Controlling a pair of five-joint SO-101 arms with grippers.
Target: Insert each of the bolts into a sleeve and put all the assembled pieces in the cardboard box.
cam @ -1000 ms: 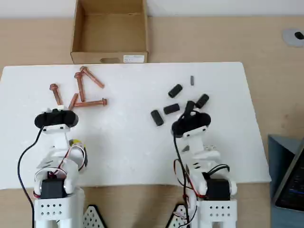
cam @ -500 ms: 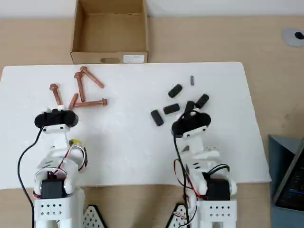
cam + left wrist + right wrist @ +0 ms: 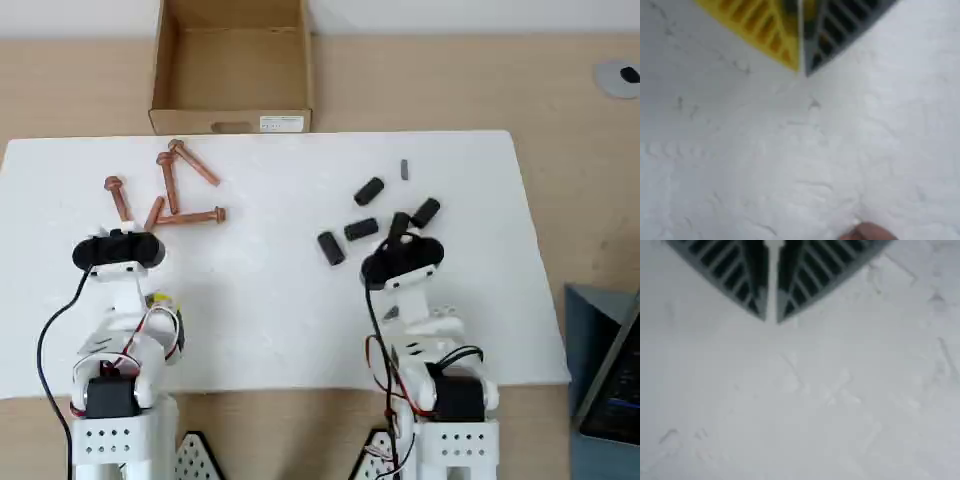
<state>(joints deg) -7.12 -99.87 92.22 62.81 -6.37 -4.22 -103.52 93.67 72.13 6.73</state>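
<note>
Bolts (image 3: 168, 185) are spread on the white surface (image 3: 260, 290) near the left gripper (image 3: 802, 70), black sleeves (image 3: 361, 230) near the right gripper (image 3: 772, 317). Both grippers are seen pressed together.

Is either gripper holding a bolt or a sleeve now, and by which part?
Nothing is held: the left gripper and the right gripper are both shut on nothing.

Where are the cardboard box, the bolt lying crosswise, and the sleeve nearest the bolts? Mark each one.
cardboard box (image 3: 190, 121), high view, on its front wall.
crosswise bolt (image 3: 190, 217), high view, middle of its shank.
sleeve nearest the bolts (image 3: 330, 248), high view, middle of its side.
</note>
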